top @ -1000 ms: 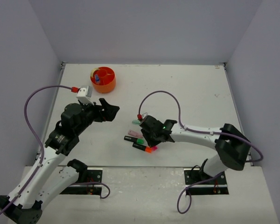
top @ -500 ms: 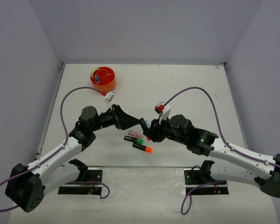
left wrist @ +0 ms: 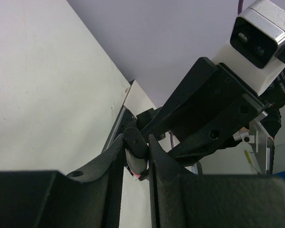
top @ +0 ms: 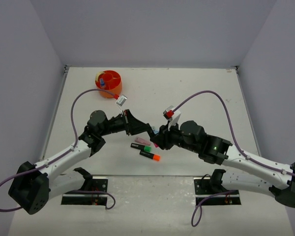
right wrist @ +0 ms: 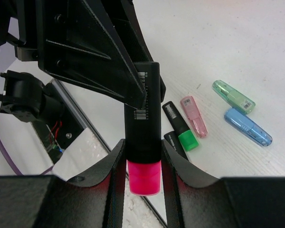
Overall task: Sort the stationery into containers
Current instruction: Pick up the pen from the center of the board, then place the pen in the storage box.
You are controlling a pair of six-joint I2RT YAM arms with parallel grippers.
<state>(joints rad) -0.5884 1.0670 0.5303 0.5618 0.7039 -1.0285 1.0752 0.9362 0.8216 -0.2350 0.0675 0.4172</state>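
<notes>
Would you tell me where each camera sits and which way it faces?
Top external: high behind the robot, looking down on table, orange organiser, left arm, right arm.
Left wrist: on the left arm, facing past left gripper to right gripper.
Right wrist: on the right arm, facing past right gripper to left gripper, table.
Both wrist views share the pink highlighter.

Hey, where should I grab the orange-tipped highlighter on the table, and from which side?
Take the orange-tipped highlighter by its black barrel, mid-length, straight down from above, closing across its width. It lies flat, and the green-tipped highlighter lies close beside it.
</notes>
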